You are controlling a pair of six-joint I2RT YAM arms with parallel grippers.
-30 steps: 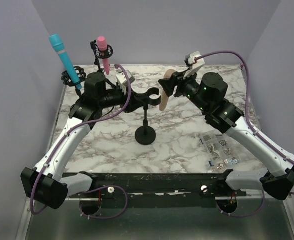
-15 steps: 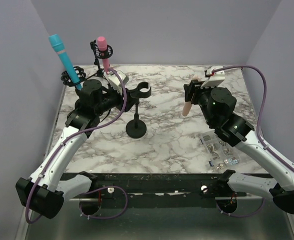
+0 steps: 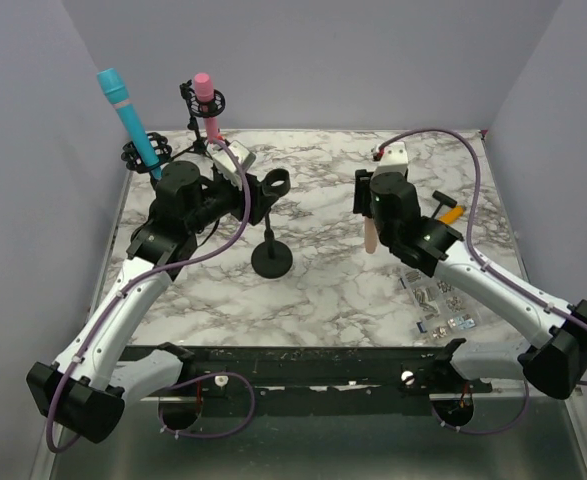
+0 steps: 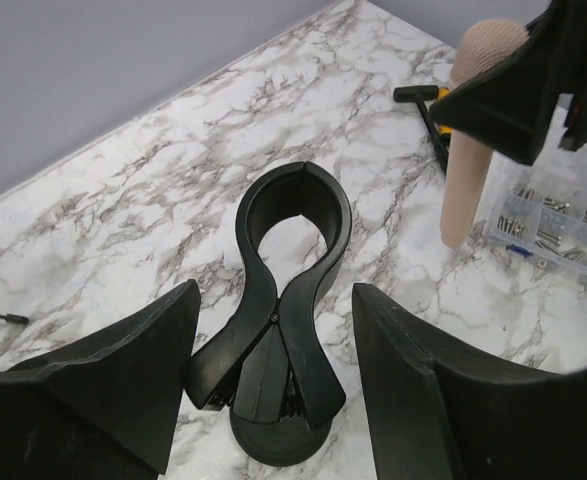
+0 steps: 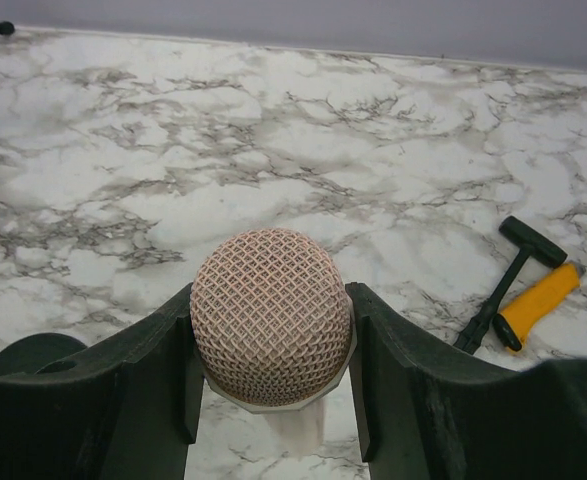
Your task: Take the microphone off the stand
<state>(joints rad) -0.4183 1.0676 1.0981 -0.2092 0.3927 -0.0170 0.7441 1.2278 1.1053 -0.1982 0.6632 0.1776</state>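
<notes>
Mic (image 5: pixel 271 315) is clear of the stand (image 3: pixel 272 260), clamped upright in R fingers (image 5: pixel 413 390) over the worktop (image 3: pixel 323 285). L fingers (image 4: pixel 113 380) sit apart, flanking the empty clip (image 4: pixel 293 215). Imo lower it slowly and lay it flat, away from the yellow tool (image 5: pixel 535 300).

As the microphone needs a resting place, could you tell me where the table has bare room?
Bare marble lies between the stand base and the parts box, and along the far edge behind the beige microphone. It is crowded by the yellow-handled tool and at the blue microphone and pink microphone far left.
</notes>
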